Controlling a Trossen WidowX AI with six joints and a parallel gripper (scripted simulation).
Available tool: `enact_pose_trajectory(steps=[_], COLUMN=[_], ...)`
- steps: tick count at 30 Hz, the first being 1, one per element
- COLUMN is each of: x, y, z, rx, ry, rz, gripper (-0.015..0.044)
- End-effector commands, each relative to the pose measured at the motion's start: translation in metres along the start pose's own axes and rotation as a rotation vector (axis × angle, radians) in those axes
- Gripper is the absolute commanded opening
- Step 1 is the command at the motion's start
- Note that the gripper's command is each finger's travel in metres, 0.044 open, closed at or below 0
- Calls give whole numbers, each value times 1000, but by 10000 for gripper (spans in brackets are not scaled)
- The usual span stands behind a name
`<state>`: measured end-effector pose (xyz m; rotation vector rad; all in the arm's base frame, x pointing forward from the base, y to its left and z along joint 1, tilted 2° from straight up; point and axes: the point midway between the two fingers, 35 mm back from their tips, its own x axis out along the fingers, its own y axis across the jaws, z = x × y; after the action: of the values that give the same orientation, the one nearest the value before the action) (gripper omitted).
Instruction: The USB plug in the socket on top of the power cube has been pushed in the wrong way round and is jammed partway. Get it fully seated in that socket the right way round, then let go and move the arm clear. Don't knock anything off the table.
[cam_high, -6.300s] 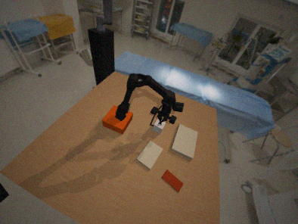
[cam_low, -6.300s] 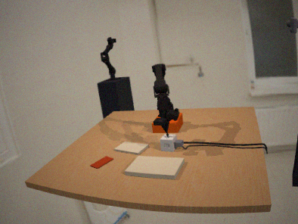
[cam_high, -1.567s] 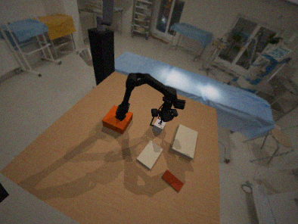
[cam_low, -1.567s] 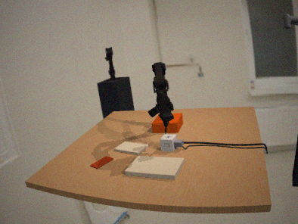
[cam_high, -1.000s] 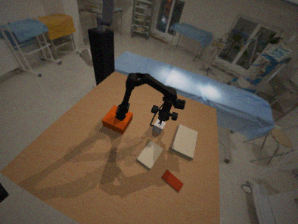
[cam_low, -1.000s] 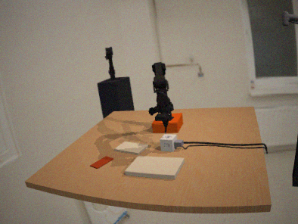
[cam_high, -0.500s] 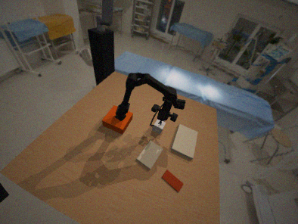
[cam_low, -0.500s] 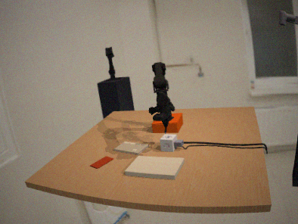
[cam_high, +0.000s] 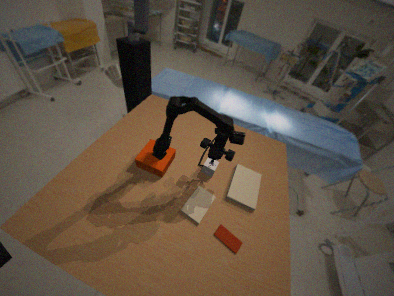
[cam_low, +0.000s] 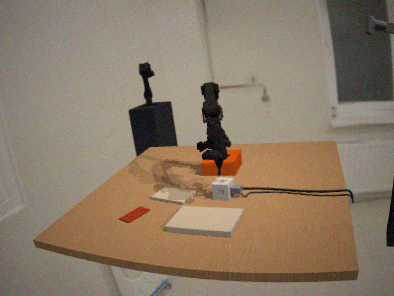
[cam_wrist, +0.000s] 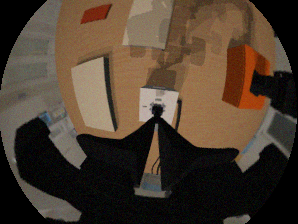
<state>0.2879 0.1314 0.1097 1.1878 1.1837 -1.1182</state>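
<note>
The white power cube stands upright on the wooden table, with dark sockets on its top. My gripper points down at the cube's top, its fingers nearly together and shut on the small dark USB plug. The plug is right at the fingertips, over the middle of the cube's top. It is mostly hidden by the fingers. I cannot tell how deep it sits in the socket, whether it is clear of it, or which way round it is.
A grey plug with black cables sits at the cube's side. A thick cream slab, a thinner pale slab and a red slab lie nearby. The orange block is at the arm's base.
</note>
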Motion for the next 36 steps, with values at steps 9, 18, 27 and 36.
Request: enact_pose_trajectory(steps=[9, 18, 27, 36], x=[2, 3, 4, 5], y=[-1, -1, -1, -1], z=[-1, -1, -2, -2], rx=[-3, -2, -2, -2], ry=[15, 24, 33, 42], rz=[-2, -2, -2, -2], gripper=[0, 0, 0, 0])
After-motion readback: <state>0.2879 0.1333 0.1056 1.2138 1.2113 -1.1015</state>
